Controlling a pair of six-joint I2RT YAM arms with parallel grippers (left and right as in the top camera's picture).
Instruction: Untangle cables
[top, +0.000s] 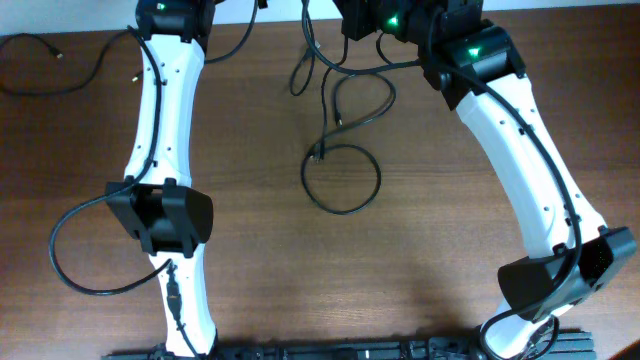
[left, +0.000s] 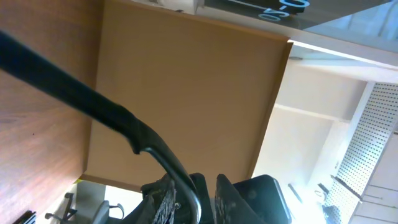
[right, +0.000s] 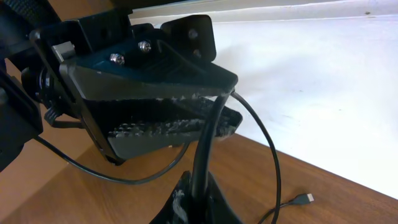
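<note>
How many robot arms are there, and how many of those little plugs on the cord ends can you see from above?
Arms: 2 (left arm, right arm)
Plugs: 4 (far-left plug, plug beside left arm, upper middle plug, lower middle plug)
Total: 6

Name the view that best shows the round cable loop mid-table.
Overhead: the whole cable loop lies in plain sight. Right wrist shows only close strands and a plug end; left wrist just one cord, no loop.
</note>
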